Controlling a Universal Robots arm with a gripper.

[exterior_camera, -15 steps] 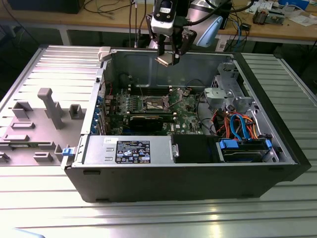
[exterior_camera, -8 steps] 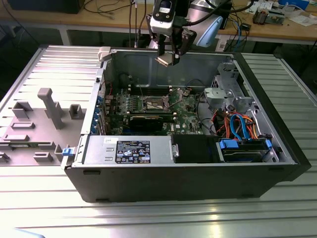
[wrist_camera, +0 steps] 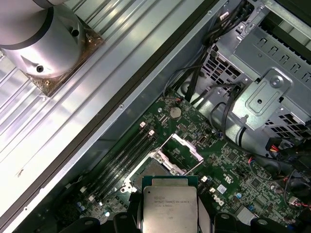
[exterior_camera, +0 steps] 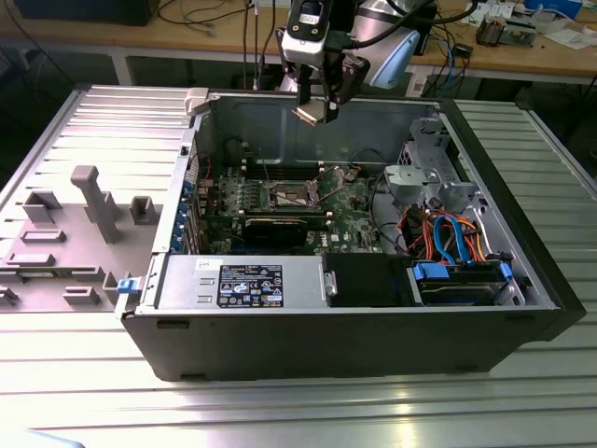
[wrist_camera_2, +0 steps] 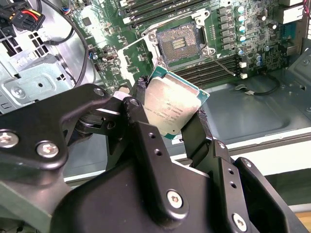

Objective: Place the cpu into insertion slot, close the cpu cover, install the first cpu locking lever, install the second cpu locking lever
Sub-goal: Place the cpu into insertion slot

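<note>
Step in hand: you're on the first one, getting the cpu (wrist_camera_2: 171,108) into the insertion slot (wrist_camera_2: 180,42).
Gripper: your gripper (wrist_camera_2: 170,104) is clamped on the cpu by two opposite edges, dull metal top facing the second wrist view.
Where the cpu is: up in the air over the open computer case (exterior_camera: 373,327), above the motherboard (exterior_camera: 345,219) and well clear of the socket.
Tilt: the chip hangs at an angle in the second wrist view, not flat to the board.
Cover: the cpu cover (wrist_camera: 186,147) looks swung up, so the socket's dark centre is exposed.
What it calls for: by my read, level the chip, square its corners to the socket rim, and bring it straight down, gently.
</note>
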